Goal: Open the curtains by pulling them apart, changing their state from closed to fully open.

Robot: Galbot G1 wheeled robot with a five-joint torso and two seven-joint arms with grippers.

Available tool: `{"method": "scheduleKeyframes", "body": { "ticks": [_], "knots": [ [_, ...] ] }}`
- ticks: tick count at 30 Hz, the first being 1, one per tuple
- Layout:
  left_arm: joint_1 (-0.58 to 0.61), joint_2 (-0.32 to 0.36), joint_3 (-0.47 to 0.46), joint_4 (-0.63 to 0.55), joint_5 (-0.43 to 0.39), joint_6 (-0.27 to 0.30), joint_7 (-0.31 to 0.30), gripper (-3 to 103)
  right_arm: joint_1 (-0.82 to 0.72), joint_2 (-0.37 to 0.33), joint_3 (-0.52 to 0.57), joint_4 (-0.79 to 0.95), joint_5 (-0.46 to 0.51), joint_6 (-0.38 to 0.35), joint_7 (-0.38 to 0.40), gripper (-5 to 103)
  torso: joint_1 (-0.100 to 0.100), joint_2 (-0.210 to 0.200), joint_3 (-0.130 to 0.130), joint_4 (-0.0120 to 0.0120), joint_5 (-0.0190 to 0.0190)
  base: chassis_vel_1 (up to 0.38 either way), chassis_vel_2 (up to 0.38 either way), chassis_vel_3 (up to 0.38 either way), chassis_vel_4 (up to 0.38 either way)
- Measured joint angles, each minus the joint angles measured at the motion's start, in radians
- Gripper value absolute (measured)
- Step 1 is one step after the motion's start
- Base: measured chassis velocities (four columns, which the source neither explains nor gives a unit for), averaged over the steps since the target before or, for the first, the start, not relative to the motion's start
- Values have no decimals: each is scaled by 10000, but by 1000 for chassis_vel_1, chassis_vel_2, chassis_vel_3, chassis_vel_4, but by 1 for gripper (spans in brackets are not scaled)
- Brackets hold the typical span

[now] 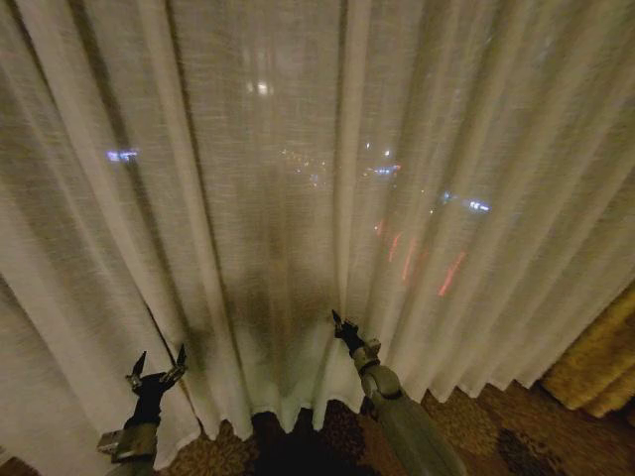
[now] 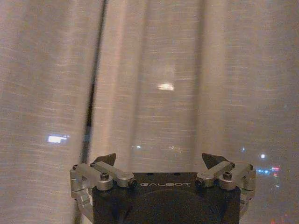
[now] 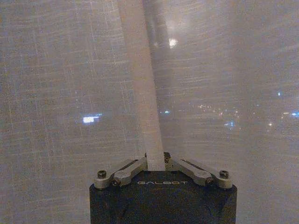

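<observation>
The sheer cream curtains point(image 1: 278, 198) hang closed across the head view, with city lights glowing faintly through them. My right gripper point(image 1: 337, 321) reaches up to a vertical fold near the middle. In the right wrist view this gripper point(image 3: 155, 161) is shut on that thick cream fold point(image 3: 140, 93), which runs straight up from between the fingers. My left gripper point(image 1: 159, 361) stands low at the left, just in front of the fabric. It is open in the left wrist view point(image 2: 160, 161), with nothing between its fingertips point(image 2: 108, 158). A dark slit point(image 2: 89, 112) shows between pleats there.
A thick golden drape point(image 1: 595, 362) hangs at the lower right. Patterned dark carpet point(image 1: 496, 436) shows below the curtain hem, which just reaches the floor.
</observation>
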Motion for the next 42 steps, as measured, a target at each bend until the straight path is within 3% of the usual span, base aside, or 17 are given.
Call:
{"method": "scheduleKeyframes", "body": {
  "ticks": [8,42],
  "knots": [
    [0,0,2,0,0,0,1,100,-27,-2,154,-174,-47,165,-358,0,0,0,0,-2,0,-302,-312,308,297],
    [0,0,0,0,0,0,3,100,204,181,238,-695,-242,390,-615,0,0,0,0,0,0,-328,-331,334,327]
  ]
}}
